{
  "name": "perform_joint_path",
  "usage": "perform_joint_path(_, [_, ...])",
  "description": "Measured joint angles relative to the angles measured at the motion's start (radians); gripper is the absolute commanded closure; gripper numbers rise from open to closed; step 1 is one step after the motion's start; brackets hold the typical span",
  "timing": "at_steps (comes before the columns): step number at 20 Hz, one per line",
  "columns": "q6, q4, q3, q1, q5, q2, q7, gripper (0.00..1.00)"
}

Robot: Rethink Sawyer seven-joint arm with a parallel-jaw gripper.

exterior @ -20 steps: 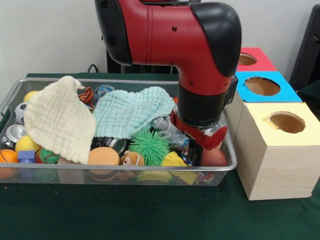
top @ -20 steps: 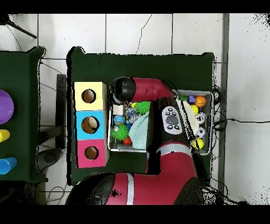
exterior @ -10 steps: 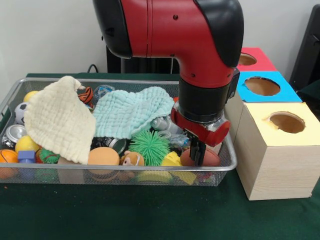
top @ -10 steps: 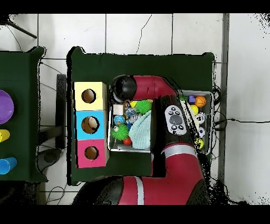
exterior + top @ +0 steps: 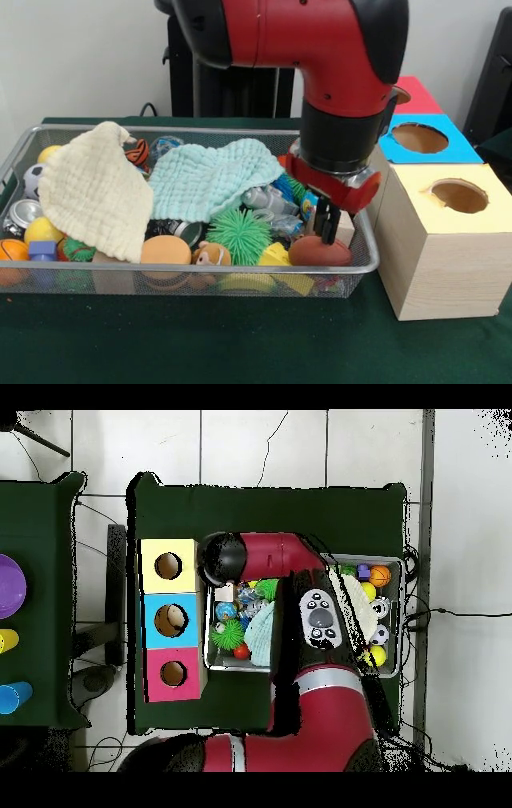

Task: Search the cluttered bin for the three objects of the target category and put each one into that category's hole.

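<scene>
A basket was set at nine o'clock of three boxes. Two cloths were laid over toys inside; a ball sat at its four o'clock corner.

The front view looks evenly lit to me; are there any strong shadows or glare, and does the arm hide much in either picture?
Front view: soft, even light, only a faint shadow under the bin, no glare; the arm hides the bin's far right corner. Overhead view: the arm covers the bin's middle, so only both ends show.
</scene>
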Motion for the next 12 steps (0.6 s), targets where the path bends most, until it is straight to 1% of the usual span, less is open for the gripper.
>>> perform_joint_path(6, [0.007, 0.016, -0.092, 0.105, 0.070, -0.022, 0.031, 1.00])
perform_joint_path(9, [0.008, 0.042, -0.140, 0.152, 0.144, -0.034, 0.078, 1.00])
perform_joint_path(10, [0.008, 0.046, -0.144, 0.156, 0.154, -0.035, 0.084, 1.00])
perform_joint_path(12, [0.008, 0.069, -0.170, 0.170, 0.208, -0.038, 0.125, 1.00])
